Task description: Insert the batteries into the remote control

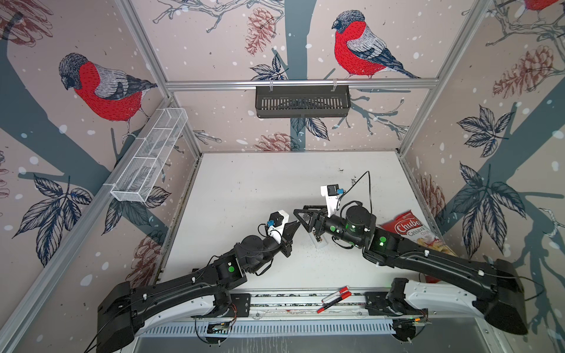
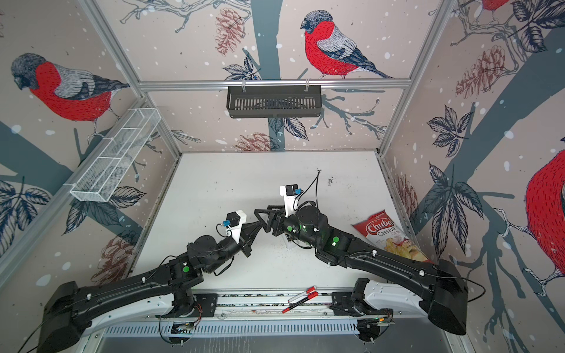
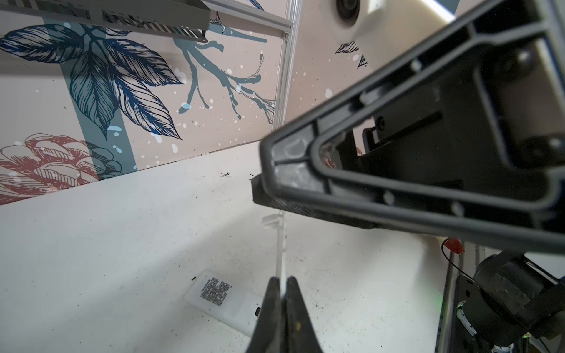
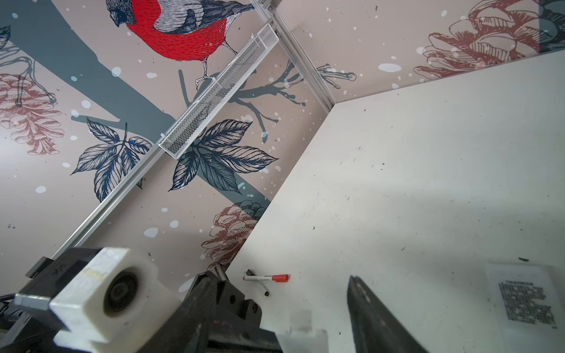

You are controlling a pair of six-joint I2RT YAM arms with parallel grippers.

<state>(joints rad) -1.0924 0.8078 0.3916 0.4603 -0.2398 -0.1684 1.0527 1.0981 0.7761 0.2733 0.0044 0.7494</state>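
My left gripper (image 1: 297, 225) (image 3: 282, 279) is shut on a thin white plastic piece (image 3: 280, 244), seen edge-on and held above the table. My right gripper (image 1: 301, 218) faces it tip to tip. Its jaws stand apart on either side of that piece's far end (image 4: 302, 331), and one dark finger (image 4: 367, 305) shows beside it. The remote control (image 3: 235, 308) (image 4: 516, 275) lies flat on the table below, white with a grey printed label. In both top views it is mostly hidden under the right wrist (image 1: 320, 243). I cannot make out the batteries in any view.
A red chips bag (image 1: 409, 232) lies at the right of the table. Red-and-white markers (image 1: 334, 298) rest on the front rail, and another marker (image 4: 266, 277) lies near the left wall. A black basket (image 1: 302, 101) and a white mesh basket (image 1: 149, 156) hang on the walls.
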